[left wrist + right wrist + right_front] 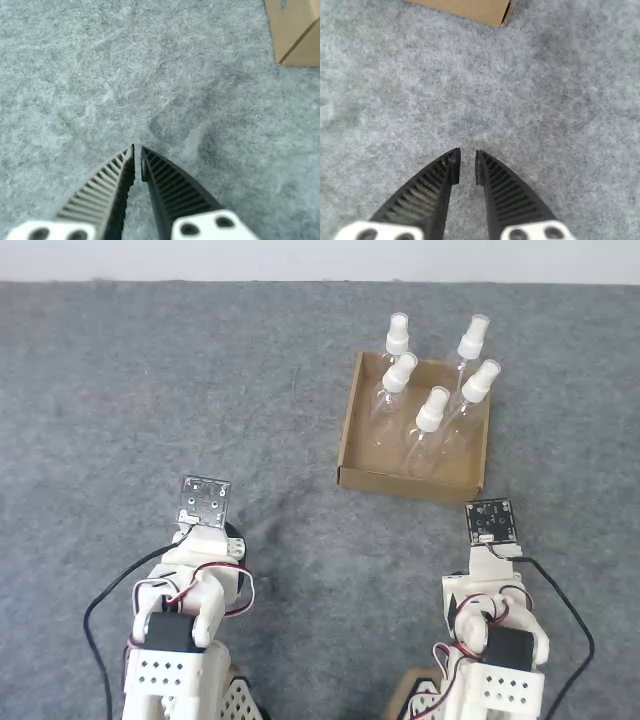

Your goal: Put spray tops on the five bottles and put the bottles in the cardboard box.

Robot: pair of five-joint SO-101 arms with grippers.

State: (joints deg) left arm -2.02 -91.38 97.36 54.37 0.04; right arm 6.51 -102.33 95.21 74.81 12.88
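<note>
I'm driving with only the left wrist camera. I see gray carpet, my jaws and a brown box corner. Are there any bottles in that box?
Observer: Yes, five clear bottles stand upright in the cardboard box, as far as I can tell.
Operator: Do they have their sprayers on?
Observer: All five wear white spray tops.
Operator: Where's my other arm?
Observer: The right gripper is over bare carpet, close to the box's corner on the arms' side, holding nothing.
</note>
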